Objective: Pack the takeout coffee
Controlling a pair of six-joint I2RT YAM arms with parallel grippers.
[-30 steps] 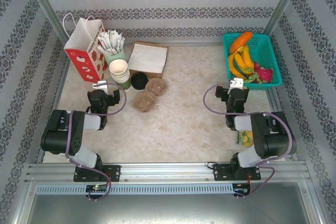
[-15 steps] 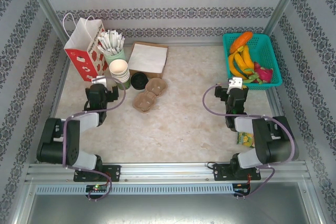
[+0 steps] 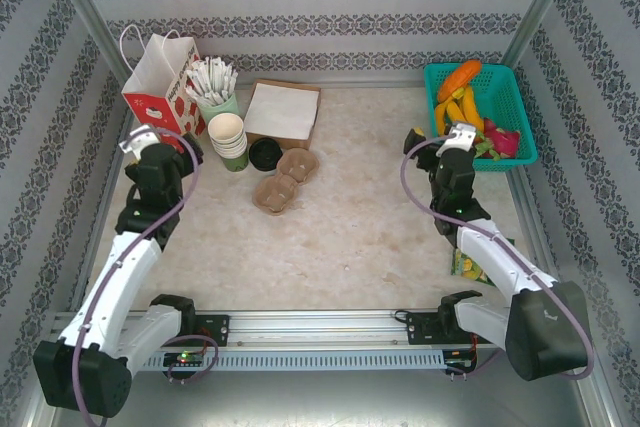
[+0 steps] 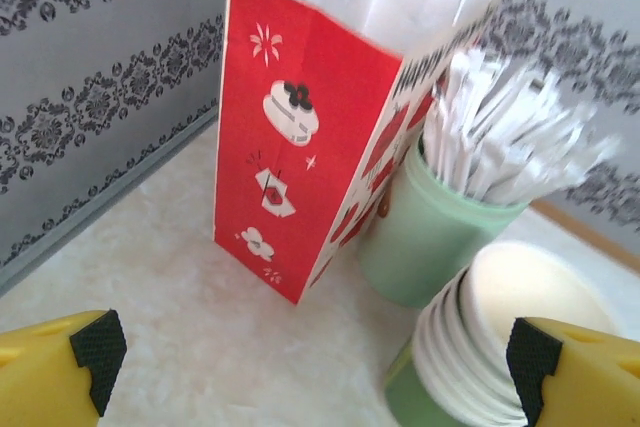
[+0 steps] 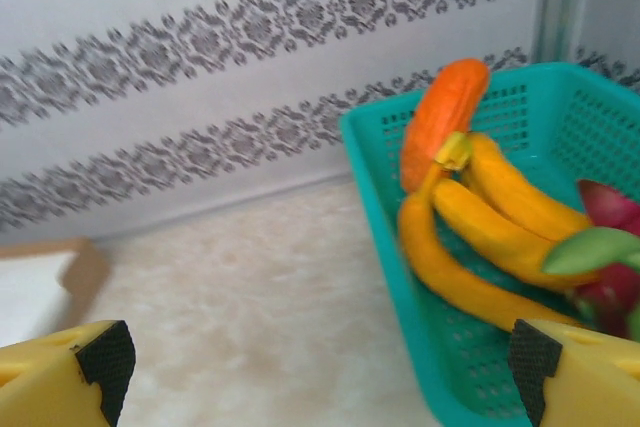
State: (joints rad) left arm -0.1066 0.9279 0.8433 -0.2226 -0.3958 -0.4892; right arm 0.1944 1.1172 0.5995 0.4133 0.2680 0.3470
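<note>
Beside paper cups (image 3: 228, 137), round black-lidded coffee (image 3: 264, 154)

The takeout coffee (image 3: 265, 154) — from above, a round black lid — stands toward eleven o'clock of the table (image 3: 350, 237) centre. The stack of cream cups (image 3: 229, 135) is just beside it at its nine o'clock, and the pulp cup carrier (image 3: 283, 179) at its five o'clock. At its twelve o'clock white napkins (image 3: 283, 109) lie on a brown box (image 3: 288, 138). The green cup of wrapped sticks (image 3: 214, 87) and the red paper bag (image 3: 158, 92) occupy the ten o'clock corner, with the left gripper (image 3: 140, 145) hanging at the bag's six o'clock. At two o'clock a teal basket (image 3: 505, 97) holds bananas (image 3: 455, 117) — the right gripper (image 3: 462, 137) hovers at its seven o'clock edge.
</note>
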